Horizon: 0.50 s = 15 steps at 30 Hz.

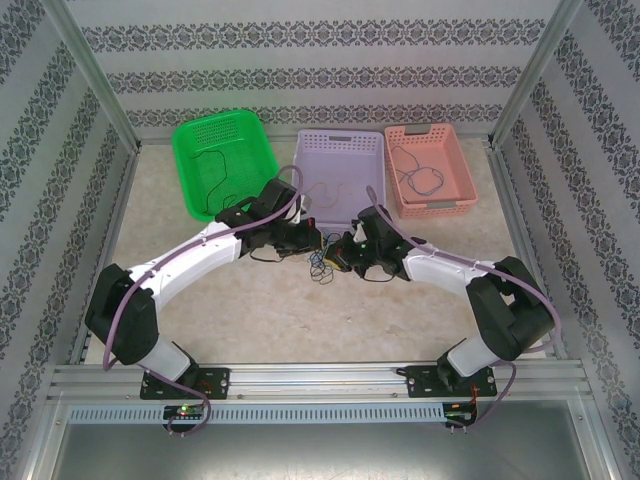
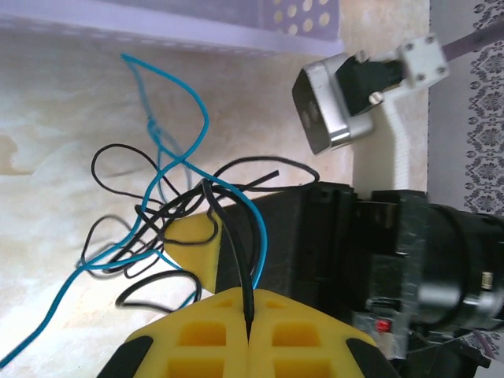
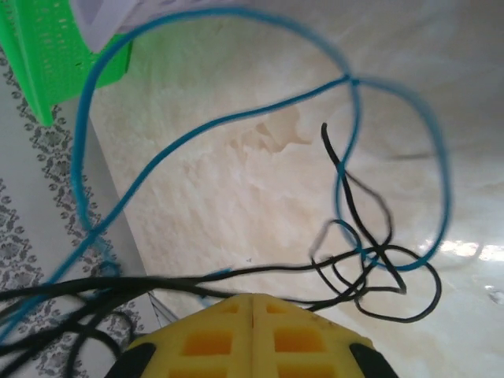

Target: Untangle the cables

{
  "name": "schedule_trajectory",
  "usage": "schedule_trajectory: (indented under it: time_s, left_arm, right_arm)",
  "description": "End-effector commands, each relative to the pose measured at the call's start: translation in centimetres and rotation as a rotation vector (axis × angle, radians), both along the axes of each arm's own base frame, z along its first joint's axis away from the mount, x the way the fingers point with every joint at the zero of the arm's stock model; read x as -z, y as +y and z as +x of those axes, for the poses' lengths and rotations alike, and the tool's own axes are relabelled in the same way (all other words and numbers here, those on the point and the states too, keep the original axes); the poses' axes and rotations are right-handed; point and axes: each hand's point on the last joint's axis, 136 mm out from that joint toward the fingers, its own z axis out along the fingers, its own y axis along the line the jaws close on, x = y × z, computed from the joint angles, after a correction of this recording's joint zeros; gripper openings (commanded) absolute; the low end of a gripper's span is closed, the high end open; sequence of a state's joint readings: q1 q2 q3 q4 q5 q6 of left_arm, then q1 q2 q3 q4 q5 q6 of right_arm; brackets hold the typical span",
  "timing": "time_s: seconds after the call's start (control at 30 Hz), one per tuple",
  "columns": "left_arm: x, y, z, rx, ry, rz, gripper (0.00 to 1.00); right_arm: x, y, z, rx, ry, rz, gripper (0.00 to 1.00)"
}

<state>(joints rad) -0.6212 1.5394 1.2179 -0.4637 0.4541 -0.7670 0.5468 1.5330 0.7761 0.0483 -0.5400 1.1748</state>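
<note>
Three patterned walls (image 1: 300, 60) enclose marbled table (image 1: 250, 320); left claw (image 2: 249, 303) clamps cables (image 1: 321, 266), right claw (image 3: 252, 303) pressed together.

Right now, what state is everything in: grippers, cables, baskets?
Left gripper: shut on a black cable.
Right gripper: shut, cables crossing its tip; grip unclear.
Cables: tangled, between the two grippers.
Green basket: upright, holds a dark strand.
Purple basket: upright, contents unclear.
Pink basket: upright, holds a dark loop.
</note>
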Motion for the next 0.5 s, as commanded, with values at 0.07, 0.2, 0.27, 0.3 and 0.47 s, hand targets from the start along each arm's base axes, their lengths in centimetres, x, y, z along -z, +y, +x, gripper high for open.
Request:
schedule_trajectory:
  time_s: [0.07, 0.2, 0.27, 0.3, 0.47]
  left_arm:
    - [-2.8, 0.5, -0.2, 0.008, -0.066, 0.023, 0.00]
    - [-3.2, 1.7, -0.3, 0.012, -0.081, 0.082, 0.00]
    - [-3.1, 2.8, -0.3, -0.001, -0.082, 0.144, 0.00]
    - [-3.0, 3.3, -0.3, -0.001, -0.080, 0.165, 0.00]
    - [-3.5, 2.0, -0.7, 0.067, -0.083, 0.108, 0.00]
  right_arm:
    - [0.6, -3.5, -0.3, 0.045, -0.025, -0.070, 0.00]
    - [1.1, -6.8, -1.0, 0.063, -0.035, -0.145, 0.00]
    - [1.3, -8.7, -1.5, 0.071, -0.033, -0.185, 0.00]
    - [1.3, -9.4, -1.6, 0.078, -0.034, -0.200, 0.00]
    - [-1.0, -9.4, -1.5, 0.023, -0.116, -0.216, 0.00]
